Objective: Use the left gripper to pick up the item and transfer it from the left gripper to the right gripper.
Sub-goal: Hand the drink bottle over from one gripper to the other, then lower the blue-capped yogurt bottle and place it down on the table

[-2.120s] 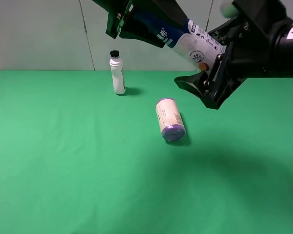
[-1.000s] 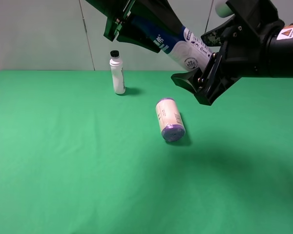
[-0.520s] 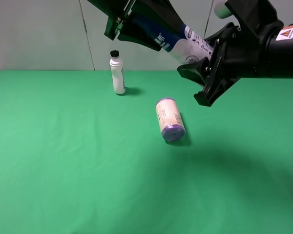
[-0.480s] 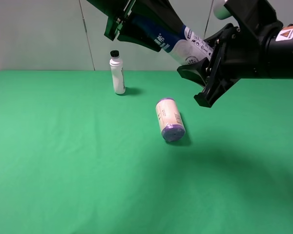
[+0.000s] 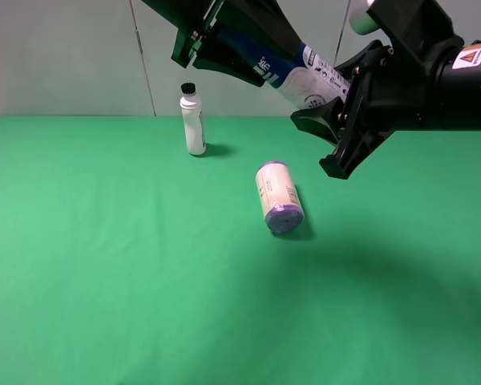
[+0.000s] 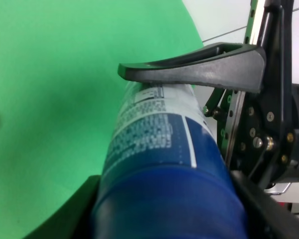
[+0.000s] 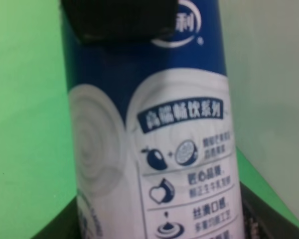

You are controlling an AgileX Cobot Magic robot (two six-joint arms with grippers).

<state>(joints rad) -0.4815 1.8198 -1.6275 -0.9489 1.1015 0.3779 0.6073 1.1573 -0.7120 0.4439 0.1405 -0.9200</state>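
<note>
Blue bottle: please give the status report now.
Left gripper shut on blue bottle. Right gripper shut on its white end. Purple-ended cylinder below, not touching.

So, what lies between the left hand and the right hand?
The bottle bridges them: the left hand is shut on its blue part, the right hand on its white end. The high view shows it.

A small white bottle (image 5: 193, 120) with a black cap stands upright near the far edge of the green cloth (image 5: 104, 265), close to the pale wall (image 5: 64, 56) behind. Apart from it, nearer the middle, lies a stubby pale cylinder (image 5: 278, 196) on its side, its purple end toward the camera.
</note>
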